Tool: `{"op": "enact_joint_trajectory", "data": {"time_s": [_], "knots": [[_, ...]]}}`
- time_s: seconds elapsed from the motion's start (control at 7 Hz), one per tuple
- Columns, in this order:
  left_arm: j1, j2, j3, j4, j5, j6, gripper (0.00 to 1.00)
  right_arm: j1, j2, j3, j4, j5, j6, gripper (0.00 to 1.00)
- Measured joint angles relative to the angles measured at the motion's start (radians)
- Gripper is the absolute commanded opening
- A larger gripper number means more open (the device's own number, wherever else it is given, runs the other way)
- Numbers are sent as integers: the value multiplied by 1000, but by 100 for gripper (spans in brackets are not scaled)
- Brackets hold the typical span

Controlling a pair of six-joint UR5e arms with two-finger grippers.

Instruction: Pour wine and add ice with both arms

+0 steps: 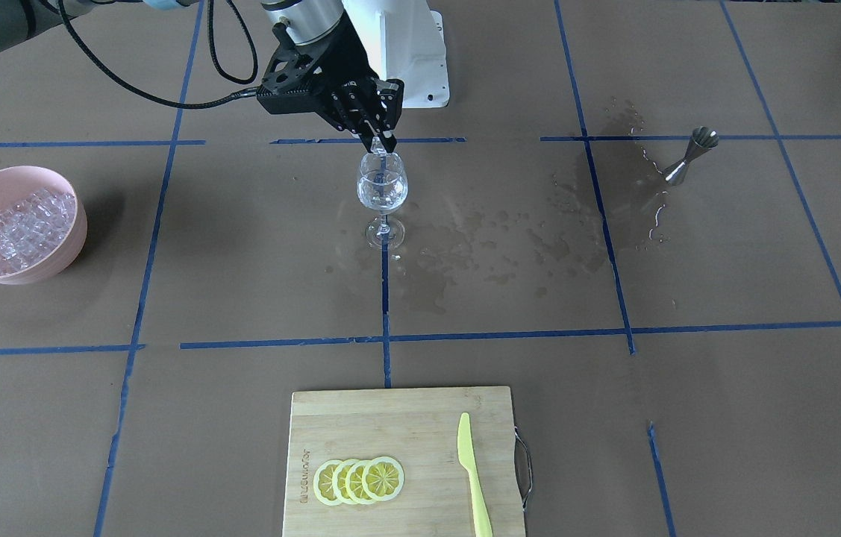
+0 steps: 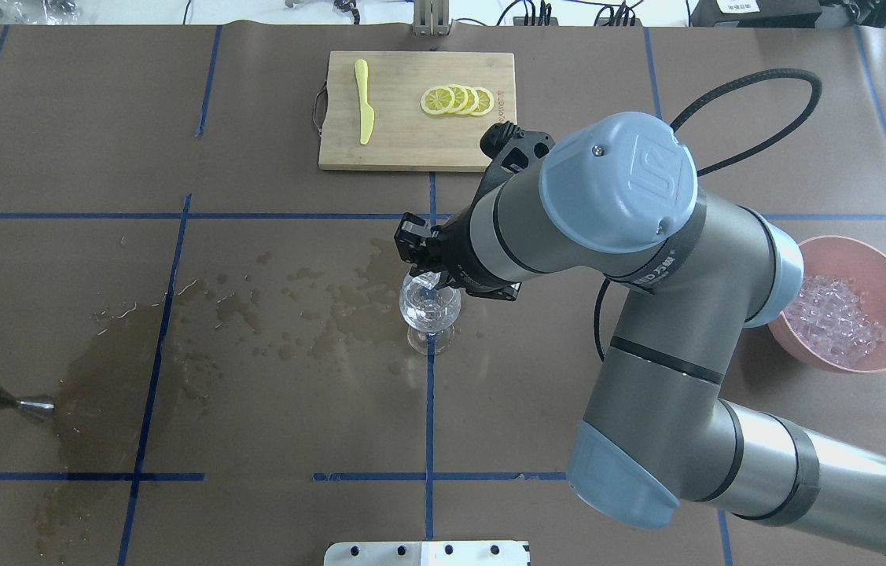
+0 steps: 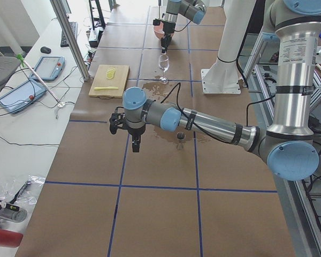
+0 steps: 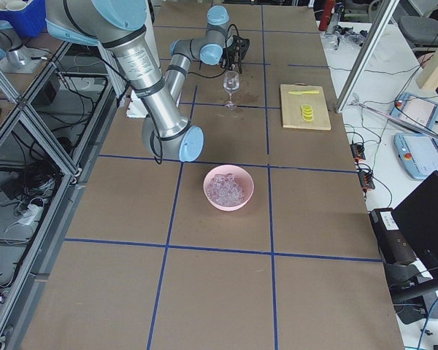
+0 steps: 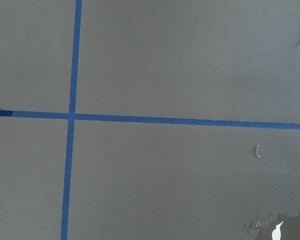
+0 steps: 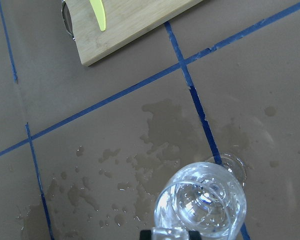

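1. Hanging over the middle of the desk (image 1: 241, 261), the right end effector (image 1: 379, 143) points down just above the rim of the wine glass (image 1: 383, 190).
2. Its fingers are nearly together. From the right wrist view, a small clear ice cube (image 6: 170, 233) seems pinched between the tips, right over the mouth of the glass.
3. The wine (image 1: 381, 200), clear as water, sits low in the glass bowl. The glass stands upright on a blue tape line with wet stains around its foot.
4. More ice (image 1: 21, 227) is heaped in a pink bowl (image 1: 54, 257), well apart from the glass on the right arm's side.
5. The left end effector (image 3: 135, 144) hangs over bare brown paper, well apart from the glass. I cannot tell how far open it is.
6. A metal jigger (image 1: 689, 158) sits at a dark wet patch on the left arm's side.
7. A bamboo board (image 1: 390, 425) lies at the desk's operator-side edge. It carries four overlapping lemon slices (image 1: 359, 479), with a yellow knife (image 1: 474, 477) beside them.
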State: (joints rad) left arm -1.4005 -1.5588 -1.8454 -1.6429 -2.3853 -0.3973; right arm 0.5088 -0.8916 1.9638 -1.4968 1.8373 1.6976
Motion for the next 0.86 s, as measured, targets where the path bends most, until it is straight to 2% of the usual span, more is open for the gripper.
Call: {"op": "enact_joint_trajectory", "data": {"time_s": [0.43,0.71,0.86], "knots": [[-2,1,2,0,3,8,100,6,-15,-2,1,-2,-7,100],[-17,23,28,1,13,188,100,85,-123,31,7,58,-92,100],[-55,29,64,4,24,309,100,167,-200,43,9,126,-201,100]]}}
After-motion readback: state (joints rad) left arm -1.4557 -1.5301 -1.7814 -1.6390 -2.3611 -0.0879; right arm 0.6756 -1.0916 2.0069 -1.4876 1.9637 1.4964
